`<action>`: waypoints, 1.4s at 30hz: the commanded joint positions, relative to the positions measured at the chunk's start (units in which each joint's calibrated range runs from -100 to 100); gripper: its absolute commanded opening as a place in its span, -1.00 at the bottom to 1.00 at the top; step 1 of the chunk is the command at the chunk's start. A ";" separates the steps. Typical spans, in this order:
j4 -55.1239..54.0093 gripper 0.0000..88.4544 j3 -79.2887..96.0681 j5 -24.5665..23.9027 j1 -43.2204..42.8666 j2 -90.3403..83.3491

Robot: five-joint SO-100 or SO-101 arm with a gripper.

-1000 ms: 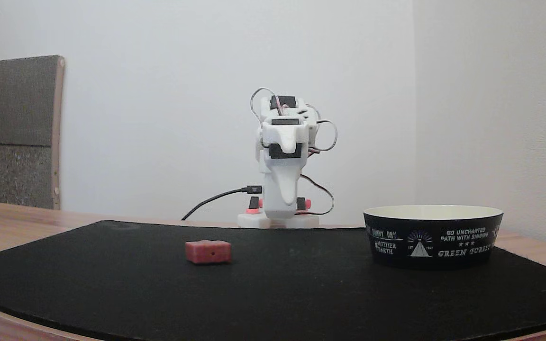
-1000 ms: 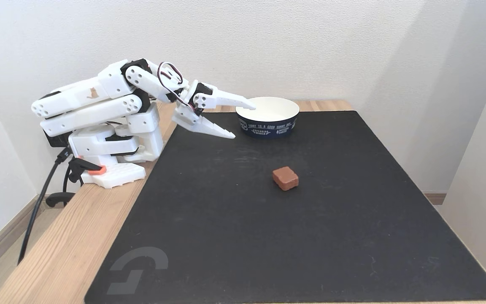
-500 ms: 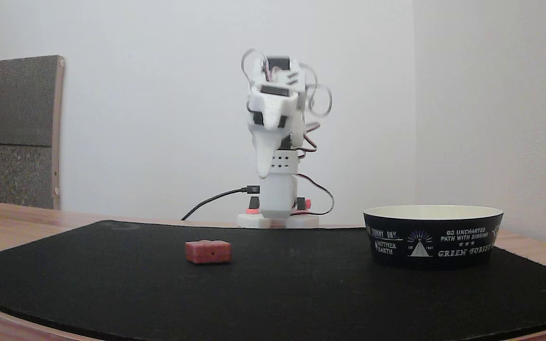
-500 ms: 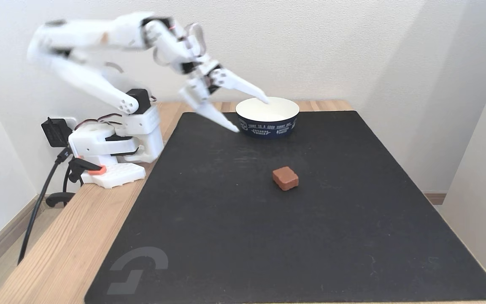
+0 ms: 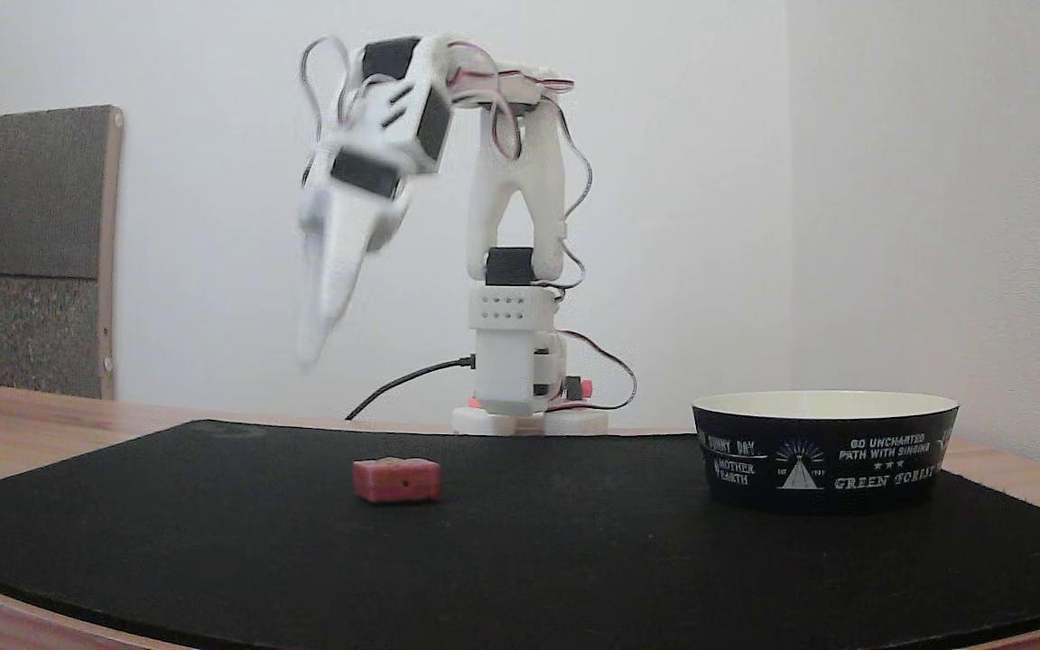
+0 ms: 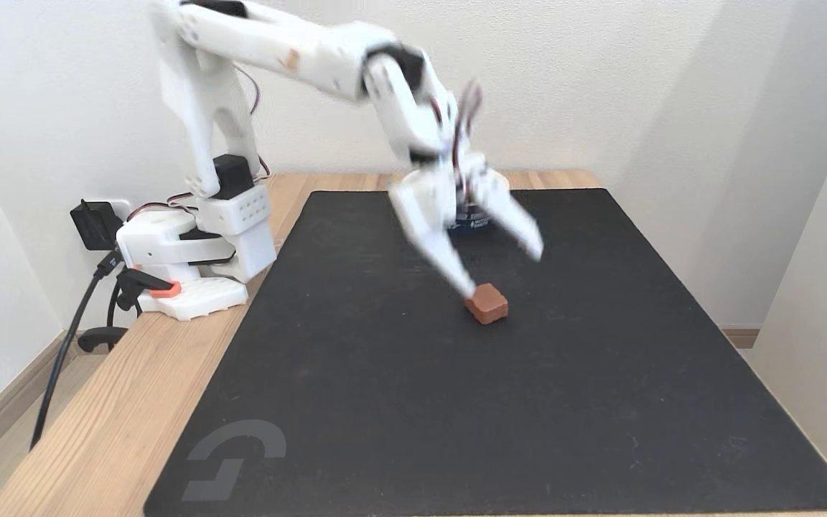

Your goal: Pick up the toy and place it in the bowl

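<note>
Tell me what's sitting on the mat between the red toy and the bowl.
Nothing. In a fixed view, the stretch of black mat between the toy and the bowl is bare.

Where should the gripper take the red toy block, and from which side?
Probably from straight above, fingers closing on two opposite flat side faces of the toy. It lies flat and low on the black mat with nothing beside it, so its sides are free. The open gripper is already spread wider than the block; the bowl stands well clear.

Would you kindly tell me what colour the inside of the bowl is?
Cream-white inside the bowl, seen along its rim in a fixed view.
</note>
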 commanded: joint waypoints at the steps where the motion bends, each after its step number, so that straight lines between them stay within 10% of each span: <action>1: -0.21 -0.25 -2.45 -0.16 -1.23 3.38; 30: -1.23 -0.27 -2.45 -5.79 -7.00 12.30; 42: -3.09 -0.90 -2.18 -5.84 -7.00 11.63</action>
